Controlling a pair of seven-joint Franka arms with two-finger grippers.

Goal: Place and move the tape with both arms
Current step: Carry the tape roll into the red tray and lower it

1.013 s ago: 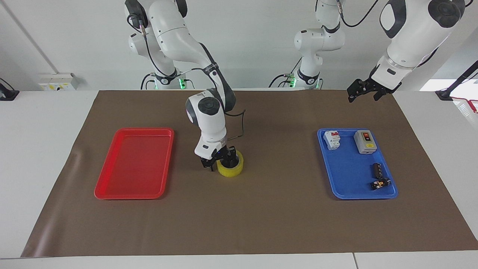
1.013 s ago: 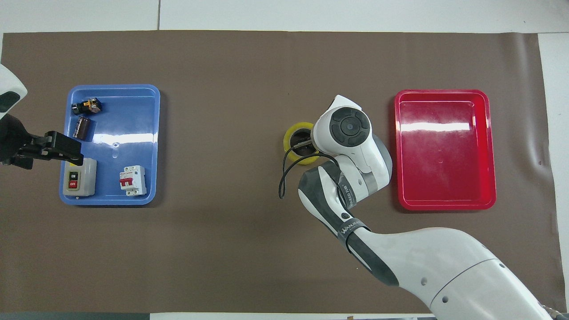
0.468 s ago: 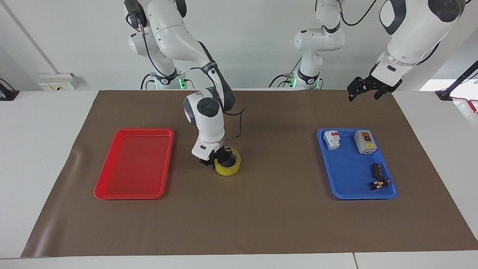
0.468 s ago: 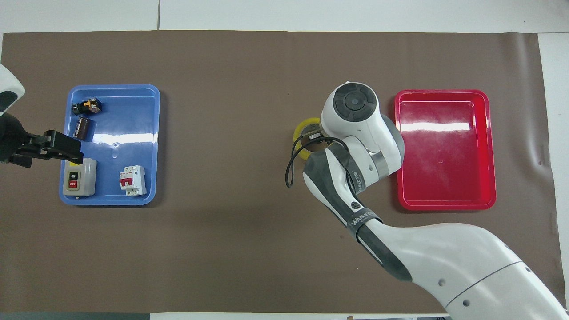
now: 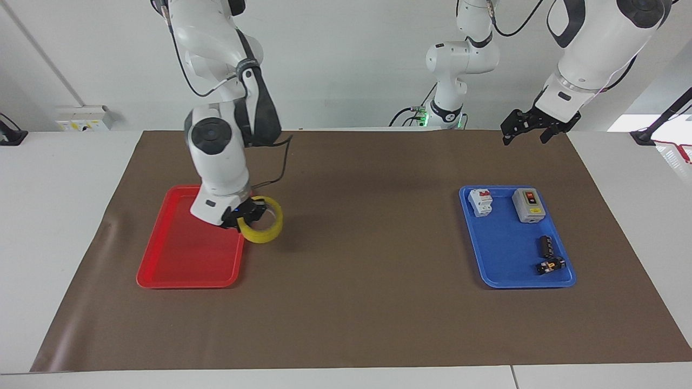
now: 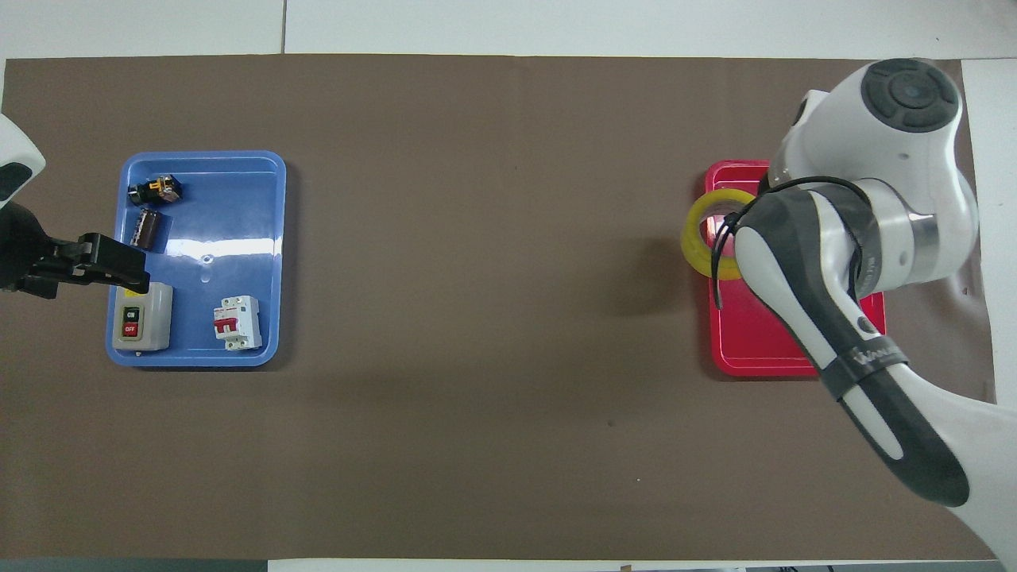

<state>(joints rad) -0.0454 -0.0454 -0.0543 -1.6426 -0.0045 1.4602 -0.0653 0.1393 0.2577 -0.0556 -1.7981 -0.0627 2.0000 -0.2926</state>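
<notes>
Since tape (image 5: pixel 263 226) lifts off surface | right gripper (image 5: pixel 244 216) fingers clamp it over red tray (image 5: pixel 162 273) edge | drop next | left gripper (image 5: pixel 527 125) waits, fingers apart

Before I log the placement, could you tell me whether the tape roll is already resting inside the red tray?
No: the tape roll hangs tilted in the right hand, in the air over the red tray's edge.
</notes>
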